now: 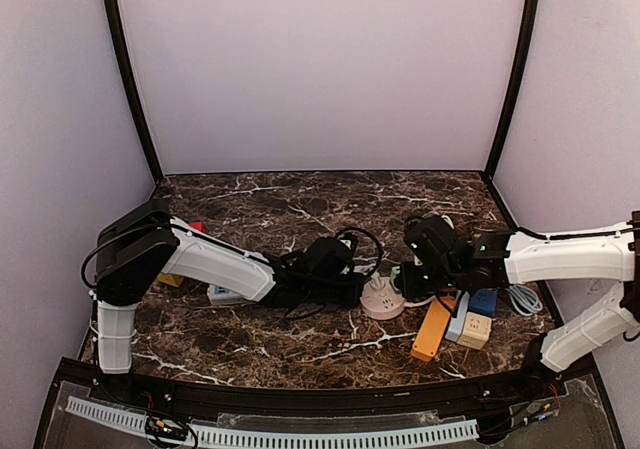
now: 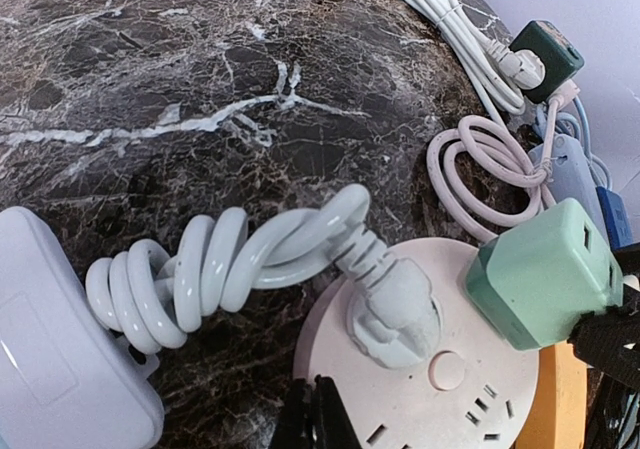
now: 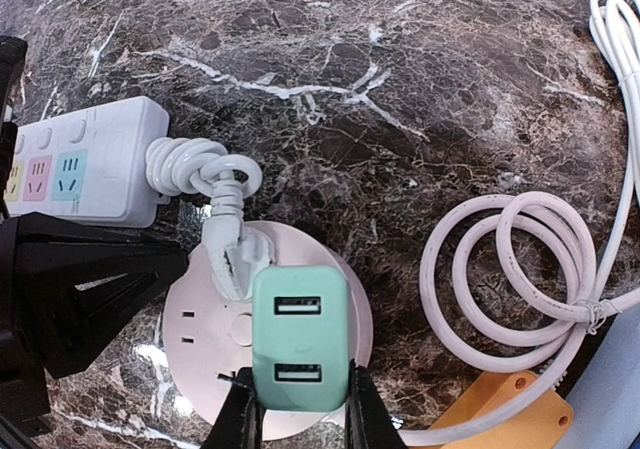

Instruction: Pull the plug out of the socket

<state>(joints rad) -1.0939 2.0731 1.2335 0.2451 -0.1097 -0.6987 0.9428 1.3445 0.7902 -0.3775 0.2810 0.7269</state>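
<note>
So the mint green blocky plastic plug [image 3: 298,337] sits on the face of the round pale pink socket disc [image 3: 195,344], over on the disc's right side, roughly mid-table between the two arms. In the right wrist view its long axis runs top to bottom, and the top face with two USB slots looks straight up at the camera. The prongs are hidden, so I can't say how deep it's seated.

The right gripper [image 3: 300,394] has it pinched: black fingers [image 3: 240,414] pressed against both long sides at the near end, closed down to the plug's width.

The left gripper [image 1: 352,291] is right at the disc's left rim, with one black finger [image 2: 312,417] over the edge. Can't tell how far apart its jaws are.

There's also a glossy white angled plug [image 2: 395,314] stuck in the disc next to the green one. Its thick cord is bunched in tight loops and leads to a white rectangular power strip [image 3: 85,159] with pastel outlets.

The tabletop [image 3: 420,59] is dark brown marble with white veins. A looped pinkish-white cable [image 3: 520,269] lies right of the disc, and a flat orange block [image 3: 500,414] is near it.
</note>
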